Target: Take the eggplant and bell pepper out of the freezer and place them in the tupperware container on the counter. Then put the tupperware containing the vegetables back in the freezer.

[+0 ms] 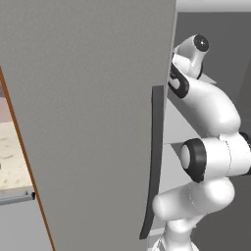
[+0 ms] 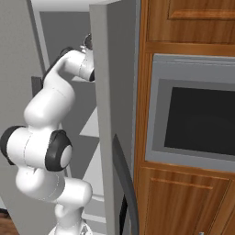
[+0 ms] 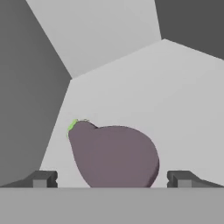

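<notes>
The eggplant [image 3: 114, 155], a dull purple lump with a small green stem tip, lies on a pale freezer shelf [image 3: 166, 96] in the hand view. My gripper [image 3: 112, 179] stands open over it, one dark fingertip on each side of the eggplant, apart from it. In both base views the freezer's big grey door [image 1: 88, 117] stands swung open with its long dark curved handle [image 1: 154, 162], and the white arm reaches past the door's edge into the freezer [image 2: 69, 69]. A strip of the beige counter [image 1: 12, 157] shows at the far left.
The open freezer door [image 2: 112, 114] stands close beside the arm. Wooden cabinets [image 2: 183, 202] and a built-in grey oven with a dark window [image 2: 197, 119] are on the right. Dark grey inner walls [image 3: 26, 87] close in the shelf.
</notes>
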